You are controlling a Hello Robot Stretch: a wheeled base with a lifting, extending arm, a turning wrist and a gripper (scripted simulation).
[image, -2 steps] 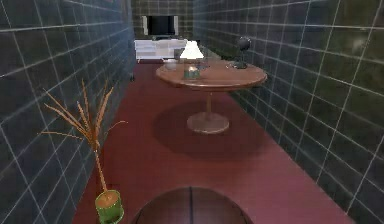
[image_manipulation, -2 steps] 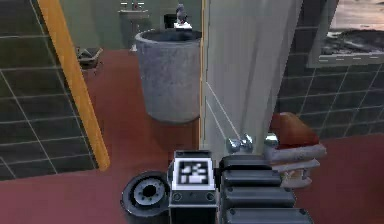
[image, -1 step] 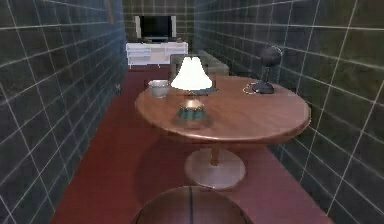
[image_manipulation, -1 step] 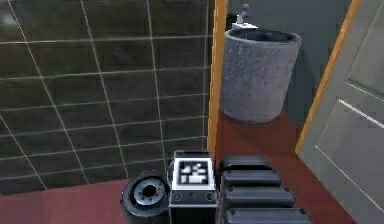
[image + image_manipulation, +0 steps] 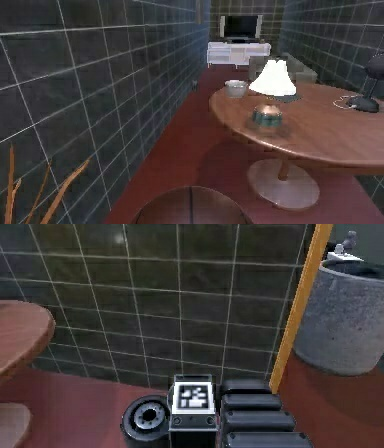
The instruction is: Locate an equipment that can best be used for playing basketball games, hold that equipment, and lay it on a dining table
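End effector [image 5: 147, 420] lies apart from the round wooden table [image 5: 20, 330].

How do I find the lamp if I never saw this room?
Find the big round wooden table on the red floor. The lamp stands on it, toward the forward view's right. It is the tall thing with a white shade; the bowl beside it is low and grey.

Round table [image 5: 320, 128] and grey cylinder [image 5: 345, 319] cut by right edges (small thing [image 5: 347, 244] atop it too tiny to identify).
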